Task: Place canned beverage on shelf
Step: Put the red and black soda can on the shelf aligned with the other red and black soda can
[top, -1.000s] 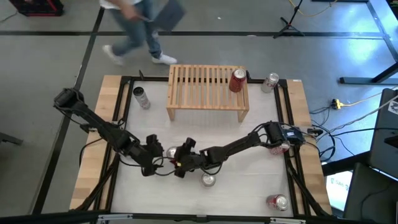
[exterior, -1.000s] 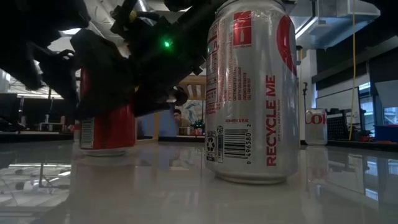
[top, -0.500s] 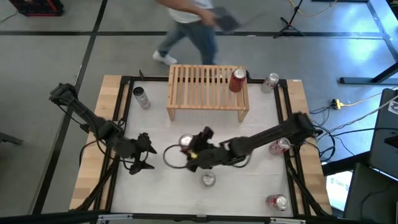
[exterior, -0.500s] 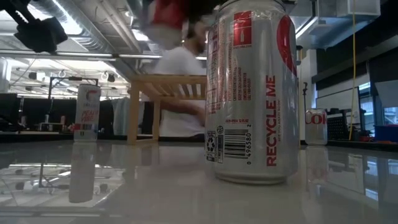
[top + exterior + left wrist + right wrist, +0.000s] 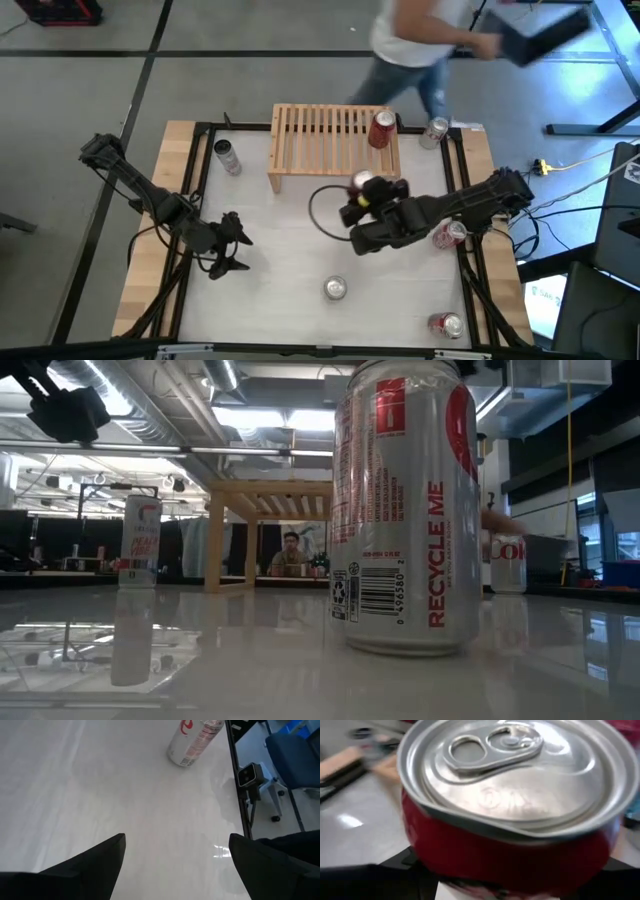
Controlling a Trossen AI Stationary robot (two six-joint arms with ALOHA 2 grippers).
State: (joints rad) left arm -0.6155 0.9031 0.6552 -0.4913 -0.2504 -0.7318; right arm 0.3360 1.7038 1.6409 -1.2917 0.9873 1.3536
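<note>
A red can with a silver top is held by my right gripper, just before the near right part of the light-wood shelf. It fills the right wrist view, where the gripper is shut on it. Another red can stands on the shelf's slatted top at its right end. My left gripper is open and empty over the table's left part; its open fingers show in the left wrist view. My right gripper pinches the red can's side wall between its two fingers, below the top rim. The fingers come from the table's near right side. The can is upright, top up, lifted clear of the table.
Loose cans stand on the table: near the middle front, at the far left, far right, right and near right. The front can looms large in the low view. A person walks beyond the far edge.
My right gripper has lifted the red can off the table's middle and carried it toward the far right, up to the shelf's front. My left gripper has drawn back from the can toward the table's left edge and stays there.
</note>
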